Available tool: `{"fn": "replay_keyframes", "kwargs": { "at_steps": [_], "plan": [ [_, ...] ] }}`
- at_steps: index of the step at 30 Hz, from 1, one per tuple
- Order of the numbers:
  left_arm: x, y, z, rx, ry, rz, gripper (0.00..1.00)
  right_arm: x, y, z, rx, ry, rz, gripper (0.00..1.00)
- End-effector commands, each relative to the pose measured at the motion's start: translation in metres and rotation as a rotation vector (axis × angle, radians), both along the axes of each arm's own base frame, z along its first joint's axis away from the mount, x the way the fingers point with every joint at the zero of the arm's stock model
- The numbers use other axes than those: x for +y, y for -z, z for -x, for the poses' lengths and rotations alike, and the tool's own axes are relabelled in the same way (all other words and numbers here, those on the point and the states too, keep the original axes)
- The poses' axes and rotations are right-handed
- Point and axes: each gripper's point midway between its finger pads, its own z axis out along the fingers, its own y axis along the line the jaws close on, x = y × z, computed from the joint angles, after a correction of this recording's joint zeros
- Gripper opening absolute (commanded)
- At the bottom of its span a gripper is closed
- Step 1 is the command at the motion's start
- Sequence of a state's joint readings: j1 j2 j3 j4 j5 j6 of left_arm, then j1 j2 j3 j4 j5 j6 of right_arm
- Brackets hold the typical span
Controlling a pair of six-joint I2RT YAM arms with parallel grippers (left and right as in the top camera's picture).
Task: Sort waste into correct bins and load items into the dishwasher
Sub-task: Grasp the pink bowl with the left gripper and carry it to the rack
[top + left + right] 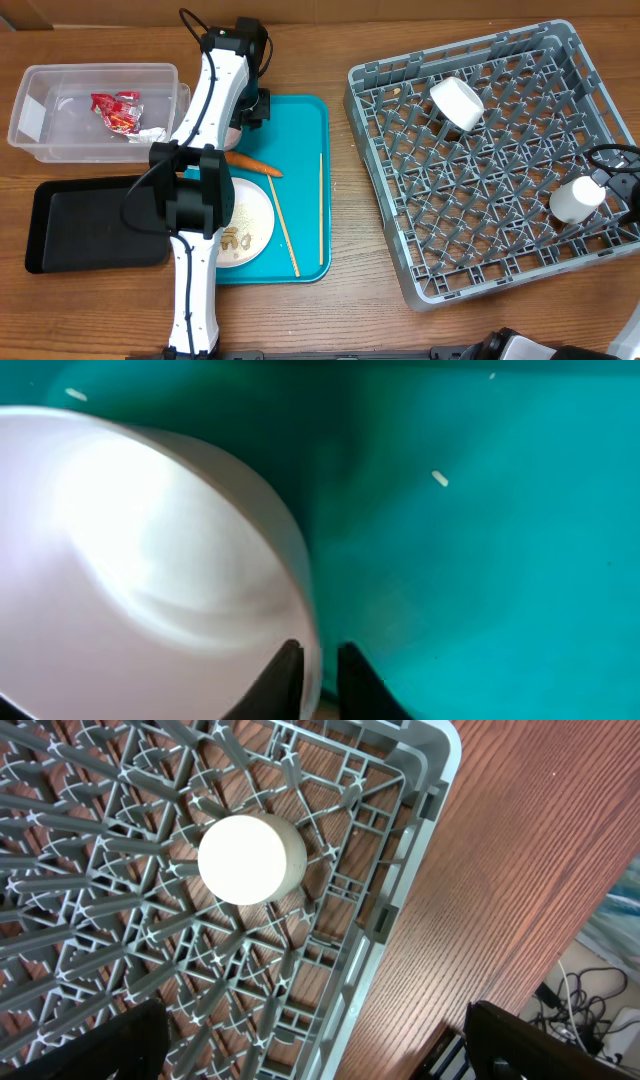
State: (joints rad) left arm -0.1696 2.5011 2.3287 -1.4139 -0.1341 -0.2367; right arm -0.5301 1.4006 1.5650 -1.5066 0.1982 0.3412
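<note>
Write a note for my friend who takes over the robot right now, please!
Left end effector: shut on the rim of a white bowl, at the teal tray.
Right end effector: open, above the white cup in the dish rack.
Done: cup and a second bowl are in the rack; wrappers are in the clear bin.
To do: the held bowl, plate, two chopsticks and carrot on the tray.

Tray sits left of centre on the desk: plate, carrot and two sticks on it, bowl at its back-left corner. Left of it, a tub with wrappers at the back, flat bin in front. Rack on the right, a cup and a bowl in it.
</note>
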Motion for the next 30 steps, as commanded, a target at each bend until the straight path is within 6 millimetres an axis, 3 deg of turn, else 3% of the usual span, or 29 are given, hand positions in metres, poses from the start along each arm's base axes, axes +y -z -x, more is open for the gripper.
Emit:
{"fn": "replay_keyframes", "kwargs": {
  "at_steps": [1, 5, 7, 11, 14, 15, 18, 20, 23, 28, 30],
  "plan": [
    [0.004, 0.004, -0.002, -0.002, -0.013, -0.011, 0.04, 0.000, -0.007, 0.003, -0.022, 0.014, 0.012, 0.97],
    [0.003, 0.000, -0.009, -0.035, -0.012, -0.004, 0.04, 0.001, -0.007, 0.004, -0.020, 0.015, 0.011, 0.97],
    [-0.004, -0.016, -0.018, -0.079, 0.004, 0.025, 0.04, 0.000, -0.007, 0.003, -0.021, 0.015, 0.011, 0.97],
    [-0.043, -0.083, -0.044, -0.253, 0.063, 0.196, 0.04, 0.000, -0.007, 0.003, -0.021, 0.015, 0.011, 0.97],
    [-0.101, -0.146, -0.044, -0.356, 0.154, 0.490, 0.04, 0.000, -0.007, 0.003, -0.021, 0.015, 0.012, 0.97],
    [-0.136, -0.177, -0.035, -0.380, 0.229, 0.671, 0.04, 0.000, -0.007, 0.003, -0.022, 0.015, 0.012, 0.97],
    [-0.192, -0.219, -0.014, -0.383, 0.406, 0.971, 0.04, 0.000, -0.007, 0.003, -0.024, 0.015, 0.014, 0.97],
    [-0.236, -0.252, 0.016, -0.342, 0.570, 1.254, 0.04, 0.000, -0.007, 0.003, -0.024, 0.015, 0.014, 0.97],
    [-0.273, -0.273, 0.046, -0.283, 0.702, 1.441, 0.04, 0.000, -0.007, 0.002, -0.027, 0.015, 0.014, 0.97],
    [-0.322, -0.294, 0.092, -0.227, 0.898, 1.593, 0.04, 0.000, -0.007, 0.002, -0.027, 0.015, 0.014, 0.97],
    [-0.344, -0.293, 0.113, -0.195, 0.948, 1.601, 0.04, 0.000, -0.007, 0.002, -0.027, 0.015, 0.014, 0.97]
  ]
}}
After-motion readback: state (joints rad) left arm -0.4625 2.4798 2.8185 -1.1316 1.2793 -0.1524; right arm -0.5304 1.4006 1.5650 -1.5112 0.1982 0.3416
